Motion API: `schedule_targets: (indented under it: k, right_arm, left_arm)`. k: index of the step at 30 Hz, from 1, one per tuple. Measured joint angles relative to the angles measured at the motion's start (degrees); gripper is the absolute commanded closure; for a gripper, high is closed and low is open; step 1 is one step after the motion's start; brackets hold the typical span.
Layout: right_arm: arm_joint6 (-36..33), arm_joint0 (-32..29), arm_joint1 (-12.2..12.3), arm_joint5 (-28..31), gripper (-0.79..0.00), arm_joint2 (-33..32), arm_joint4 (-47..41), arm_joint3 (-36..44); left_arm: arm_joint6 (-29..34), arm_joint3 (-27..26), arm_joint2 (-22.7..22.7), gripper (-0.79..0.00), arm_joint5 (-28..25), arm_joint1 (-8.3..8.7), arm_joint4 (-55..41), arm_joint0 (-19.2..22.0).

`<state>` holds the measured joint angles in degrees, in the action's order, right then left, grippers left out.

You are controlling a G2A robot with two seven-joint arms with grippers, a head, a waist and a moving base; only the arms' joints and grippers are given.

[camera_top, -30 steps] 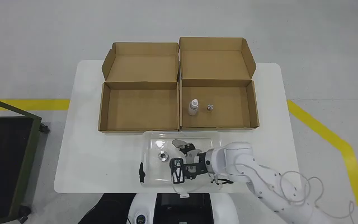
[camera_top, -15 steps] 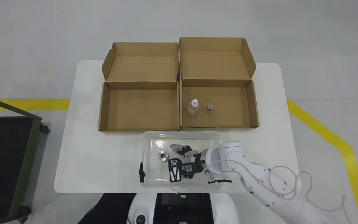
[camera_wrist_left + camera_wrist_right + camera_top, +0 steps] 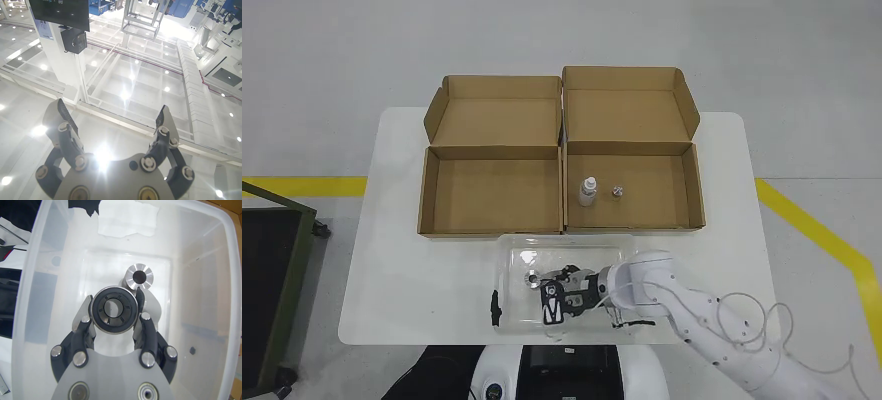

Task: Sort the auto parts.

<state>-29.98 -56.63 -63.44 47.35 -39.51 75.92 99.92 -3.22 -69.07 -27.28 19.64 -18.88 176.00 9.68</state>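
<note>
A black bearing (image 3: 114, 310) is between the closing jaws of the right gripper (image 3: 115, 297) inside the clear tub (image 3: 189, 247), beside a metal sleeve (image 3: 139, 278); the jaws of the left gripper (image 3: 112, 105) are spread wide.

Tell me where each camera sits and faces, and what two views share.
Top view: above the arms, looking down at table, boxes and clear bin; right arm over the bin.
Left wrist view: on the left wrist, facing up at a ceiling; left gripper open, empty.
Right wrist view: on the right wrist, looking down into the bin; right gripper closing on a black ring, near a silver part.
Shared: top and right wrist views both show bin and silver part.
</note>
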Motion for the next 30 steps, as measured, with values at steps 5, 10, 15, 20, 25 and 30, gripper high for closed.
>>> schedule_targets:
  k: [5,10,15,20,25,30]
  right_arm:
    - [0.2,-0.6,0.4,0.6,0.000,-1.5,-0.7,1.7]
    - [0.8,-1.7,1.1,1.1,0.000,-4.1,-1.5,4.4]
    - [2.7,-3.4,1.9,1.6,0.000,-7.3,-3.2,6.6]
    - [5.4,-4.9,2.5,2.0,0.000,-10.2,-4.8,8.0]
    - [9.4,-6.4,3.0,2.3,0.000,-12.9,-6.9,8.6]
    - [14.4,-7.4,3.3,2.3,0.000,-15.5,-8.9,8.8]
  left_arm:
    - [0.0,0.0,0.0,-0.785,0.0,0.00,0.0,0.0]
    - [0.0,0.0,0.0,-0.785,0.0,0.00,0.0,0.0]
    - [0.0,0.0,0.0,-0.785,0.0,0.00,0.0,0.0]
    - [0.0,0.0,0.0,-0.785,0.0,0.00,0.0,0.0]
    - [0.0,0.0,0.0,-0.785,0.0,0.00,0.0,0.0]
    - [0.0,0.0,0.0,-0.785,0.0,0.00,0.0,0.0]
